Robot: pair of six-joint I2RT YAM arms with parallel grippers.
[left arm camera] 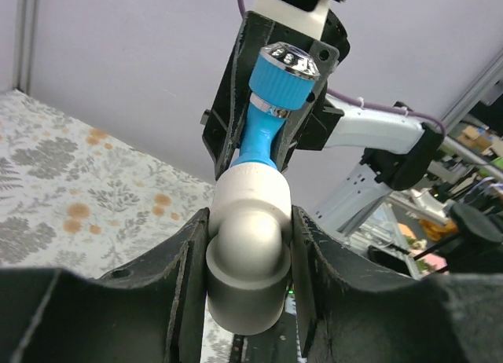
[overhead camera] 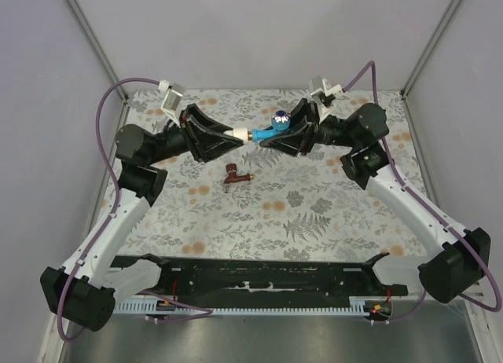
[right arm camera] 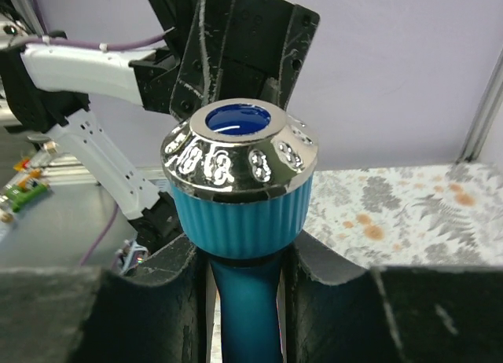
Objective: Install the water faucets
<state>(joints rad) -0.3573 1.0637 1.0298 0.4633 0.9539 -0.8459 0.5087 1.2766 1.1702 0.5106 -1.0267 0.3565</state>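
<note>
Wobble might jam the joint: left gripper [left arm camera: 250, 225] pinching white fitting [left arm camera: 245, 265], right gripper [right arm camera: 240, 265] pinching blue tap [right arm camera: 236, 214], both midair.

L arm [overhead camera: 126, 214]: stretched fwd, wrist turned inward; left gripper [overhead camera: 229, 137] clamped on white fitting [overhead camera: 239, 133]. R arm [overhead camera: 409, 202]: mirrored; right gripper [overhead camera: 277, 135] clamped on blue faucet [overhead camera: 280, 124]. Tips nose to nose.

A lab robot cell: grey panel walls [overhead camera: 236, 33], aluminium posts [overhead camera: 96, 41], floral tablecloth [overhead camera: 314, 214].
</note>
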